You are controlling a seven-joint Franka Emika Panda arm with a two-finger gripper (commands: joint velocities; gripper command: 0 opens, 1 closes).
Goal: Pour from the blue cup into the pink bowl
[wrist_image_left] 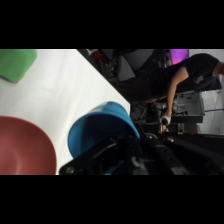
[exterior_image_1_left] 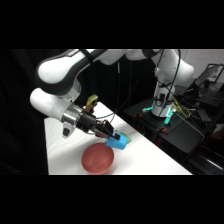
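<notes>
The blue cup [exterior_image_1_left: 119, 143] is held in the air, tipped on its side, with my gripper [exterior_image_1_left: 111, 137] shut on it. It hangs just past the far right rim of the pink bowl [exterior_image_1_left: 98, 159], which rests on the white table. In the wrist view the blue cup [wrist_image_left: 97, 131] shows its open mouth, and my gripper [wrist_image_left: 120, 149] clasps it from below with its black linkage. The pink bowl [wrist_image_left: 22, 150] fills the lower left corner there. I cannot tell what is inside the cup or the bowl.
A green block [wrist_image_left: 16, 63] lies on the table beyond the cup, its edge also showing as a green block [exterior_image_1_left: 126, 138] behind the cup. A tan object [exterior_image_1_left: 91, 102] sits on my wrist. A person [wrist_image_left: 192, 75] stands past the table's edge.
</notes>
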